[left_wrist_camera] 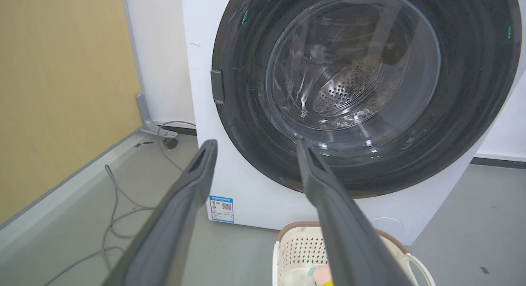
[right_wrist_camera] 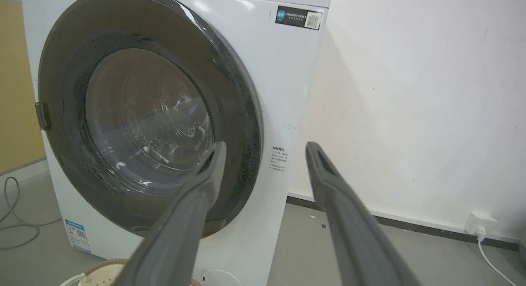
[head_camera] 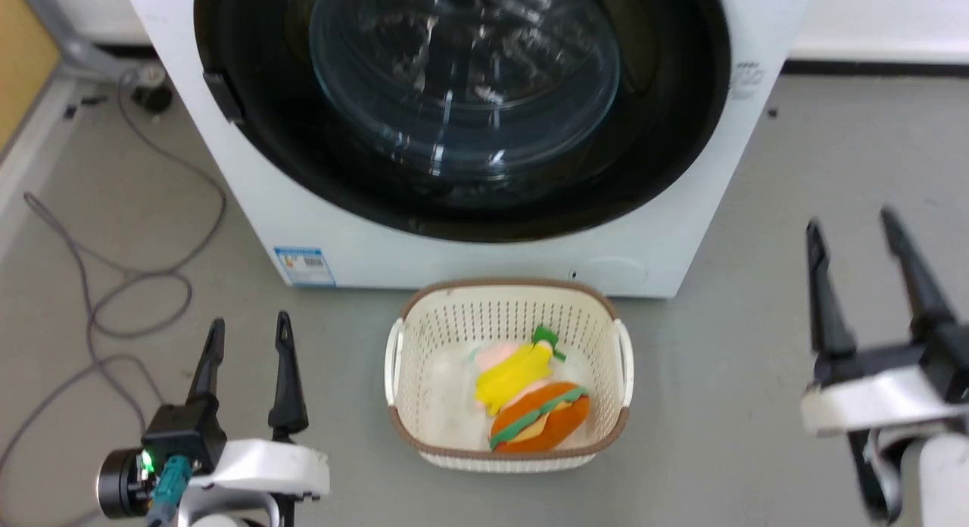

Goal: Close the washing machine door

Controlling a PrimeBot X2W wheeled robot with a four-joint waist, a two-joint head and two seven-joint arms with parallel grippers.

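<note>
The white washing machine (head_camera: 484,254) stands straight ahead on the floor. Its round door (head_camera: 666,133), with a wide glossy black rim and a bulging glass centre, lies flat against the machine's front, and the steel drum shows through the glass in the left wrist view. The same door (left_wrist_camera: 472,93) fills the porthole there, and it appears again as the door (right_wrist_camera: 242,113) in the right wrist view. My left gripper (head_camera: 250,328) hovers low at the front left, open and empty. My right gripper (head_camera: 852,222) hangs open at the right, clear of the machine.
A cream perforated basket (head_camera: 424,375) holding plush toys sits on the floor just in front of the machine. Grey cables (head_camera: 144,277) loop across the floor at the left, beside a yellow wall panel (left_wrist_camera: 61,93). A wall socket (right_wrist_camera: 478,222) sits low at the right.
</note>
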